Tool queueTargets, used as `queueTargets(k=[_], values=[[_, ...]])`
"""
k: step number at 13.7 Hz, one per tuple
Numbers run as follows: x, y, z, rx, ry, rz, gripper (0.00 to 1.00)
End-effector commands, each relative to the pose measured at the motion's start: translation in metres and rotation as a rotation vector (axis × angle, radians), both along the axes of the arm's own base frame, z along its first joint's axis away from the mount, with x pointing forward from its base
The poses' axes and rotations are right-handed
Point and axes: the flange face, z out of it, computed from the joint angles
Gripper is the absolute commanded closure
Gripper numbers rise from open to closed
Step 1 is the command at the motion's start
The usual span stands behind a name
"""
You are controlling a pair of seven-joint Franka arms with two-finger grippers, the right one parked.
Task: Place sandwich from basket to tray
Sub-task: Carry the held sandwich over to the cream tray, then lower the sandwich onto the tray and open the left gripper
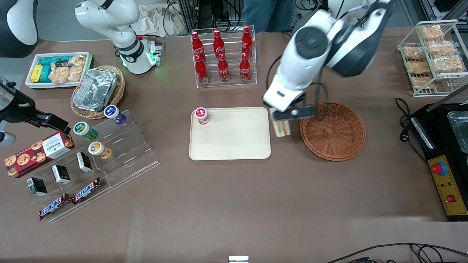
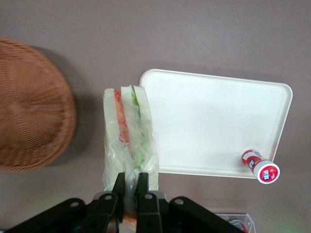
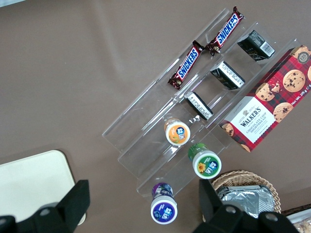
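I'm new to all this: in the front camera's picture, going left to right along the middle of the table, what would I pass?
Small red-capped cup on the tray → sandwich held up in the gripper → basket.

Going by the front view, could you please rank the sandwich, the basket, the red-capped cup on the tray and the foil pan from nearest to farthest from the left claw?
1. Sandwich: held in the left claw.
2. Basket: beside the claw.
3. Red-capped cup: on the tray's corner.
4. Foil pan: toward the parked arm's end.
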Motion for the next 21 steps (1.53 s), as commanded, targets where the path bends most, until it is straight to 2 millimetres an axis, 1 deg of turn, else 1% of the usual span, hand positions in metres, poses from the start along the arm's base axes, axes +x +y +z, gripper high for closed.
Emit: queueTargets(k=[1, 2, 3, 4, 5, 8, 10, 12, 13, 14, 15, 16, 17, 18, 20, 21], values=[[0.011, -0.021, -0.042, -0.029, -0.021, -0.023, 1.00], [0.010, -0.022, -0.056, -0.040, -0.031, -0.038, 1.00], [0.007, -0.024, -0.066, -0.053, -0.039, -0.084, 1.00], [0.004, -0.030, -0.084, -0.054, -0.034, -0.115, 1.00], [0.003, -0.035, -0.098, -0.055, -0.027, -0.123, 1.00], [0.008, -0.041, -0.141, -0.048, -0.012, -0.127, 1.00], [0.002, -0.054, -0.167, -0.046, -0.006, -0.138, 1.00], [0.002, -0.054, -0.176, -0.042, 0.003, -0.133, 1.00], [0.001, -0.053, -0.180, -0.039, 0.011, -0.130, 0.97], [-0.001, -0.050, -0.186, -0.032, 0.023, -0.125, 0.69], [0.003, -0.043, -0.187, -0.027, 0.024, -0.120, 0.07], [0.004, -0.038, -0.183, -0.020, 0.026, -0.111, 0.01], [0.007, -0.030, -0.171, -0.003, 0.032, -0.074, 0.01], [0.009, -0.020, -0.154, 0.027, 0.055, -0.036, 0.01], [0.007, 0.003, -0.100, 0.064, 0.080, -0.026, 0.01], [0.012, 0.027, -0.067, 0.072, 0.079, -0.005, 0.01]])
